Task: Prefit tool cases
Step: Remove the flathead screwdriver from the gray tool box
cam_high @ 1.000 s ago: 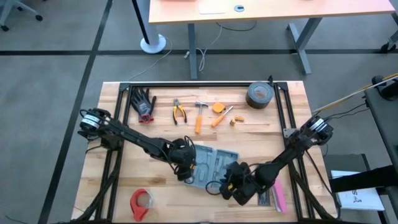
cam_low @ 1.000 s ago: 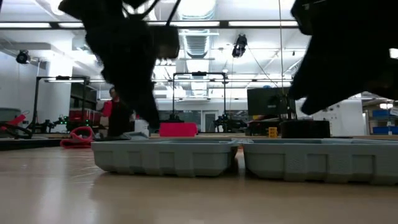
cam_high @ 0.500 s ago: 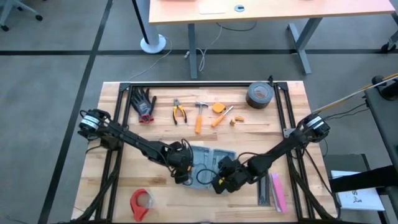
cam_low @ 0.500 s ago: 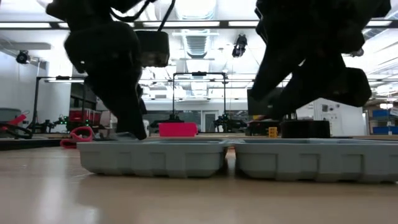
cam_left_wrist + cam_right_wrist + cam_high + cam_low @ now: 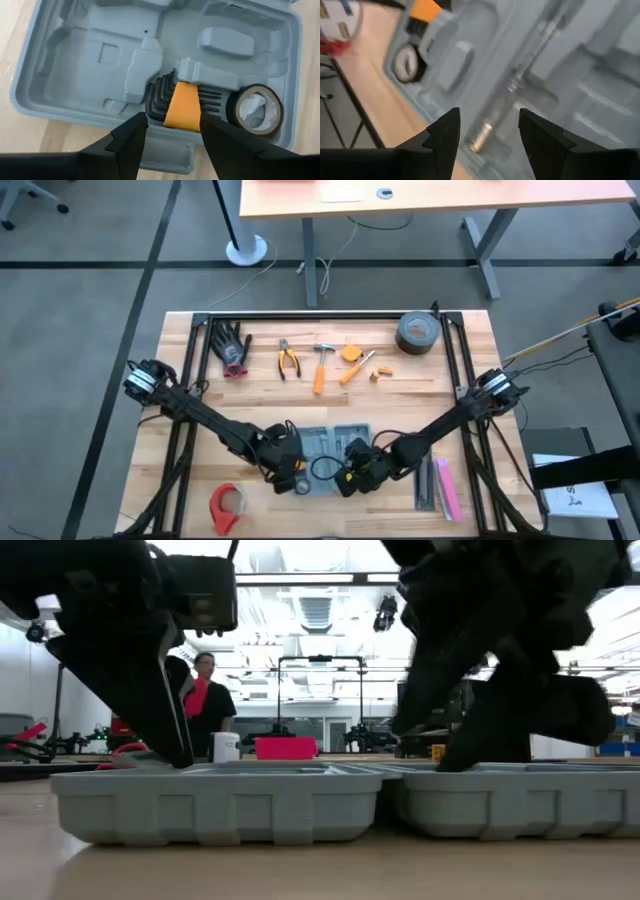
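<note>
Left gripper, fingers spread and grasping nothing, hovers over 1 orange-handled set of black hex keys seated in the flat blue-grey rectangular plastic tool case. 1 small roll of dark tape lies in the tray just beside the keys, at 3 o'clock in the left wrist view. Right gripper, fingers likewise apart and empty, hangs over the case's other half, above 1 slim clear-shafted tool with a brass tip. The case lies open at the wooden table's 6 o'clock edge, between both arms. At 12 o'clock: 1 pair of black gloves, 1 pliers, 1 hammer, 1 large grey tape roll. At 7 o'clock: 1 red tape dispenser.
</note>
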Controlling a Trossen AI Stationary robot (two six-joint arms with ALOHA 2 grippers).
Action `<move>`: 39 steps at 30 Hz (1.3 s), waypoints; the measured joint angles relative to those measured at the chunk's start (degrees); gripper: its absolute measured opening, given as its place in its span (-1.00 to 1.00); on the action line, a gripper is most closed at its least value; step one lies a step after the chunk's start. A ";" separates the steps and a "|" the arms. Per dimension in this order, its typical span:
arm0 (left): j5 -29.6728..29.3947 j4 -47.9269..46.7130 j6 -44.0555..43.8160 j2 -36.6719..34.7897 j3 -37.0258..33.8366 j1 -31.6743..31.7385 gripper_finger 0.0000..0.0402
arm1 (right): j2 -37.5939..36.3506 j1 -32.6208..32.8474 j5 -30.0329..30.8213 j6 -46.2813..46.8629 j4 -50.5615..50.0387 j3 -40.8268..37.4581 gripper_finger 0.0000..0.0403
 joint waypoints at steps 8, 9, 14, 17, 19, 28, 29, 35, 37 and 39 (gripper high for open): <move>-1.41 0.72 -0.84 0.31 -0.04 -1.38 -0.04 | 0.21 -1.65 -1.58 -1.23 -0.30 0.72 -0.08; -1.44 0.79 -0.95 0.31 -0.04 -1.45 -0.04 | 0.21 -1.84 -1.73 -1.19 -0.32 0.72 -0.08; -1.62 0.69 -1.11 0.31 -0.16 -1.82 -0.04 | 0.21 -2.37 -2.95 -1.18 -0.29 0.74 -0.08; -1.70 0.66 -1.06 0.40 -0.52 -1.82 -0.04 | 0.21 -2.92 -4.12 -1.47 -0.32 0.74 -0.08; -1.81 0.30 -1.01 0.58 -0.52 -1.95 -0.04 | 0.21 -3.29 -4.49 -1.53 -0.33 0.68 -0.08; -2.51 2.42 -0.51 2.26 -0.56 -2.08 -0.06 | 1.04 -5.19 -6.67 -2.21 0.14 0.63 -0.08; -2.51 2.69 -0.38 2.37 -0.58 -2.06 -0.06 | 1.65 -5.31 -7.72 -2.23 0.23 0.80 -0.08; -2.40 3.60 -0.23 2.78 -0.72 -2.30 -0.05 | 7.40 -5.73 -11.58 -4.05 0.17 6.00 -0.08; -1.94 3.65 -0.26 2.78 -0.76 -2.43 -0.04 | 8.92 -5.90 -11.75 -5.77 -0.33 8.59 -0.08; -1.65 3.73 -0.32 2.78 -0.80 -2.55 -0.04 | 9.91 -6.11 -11.80 -7.69 -0.94 10.59 -0.08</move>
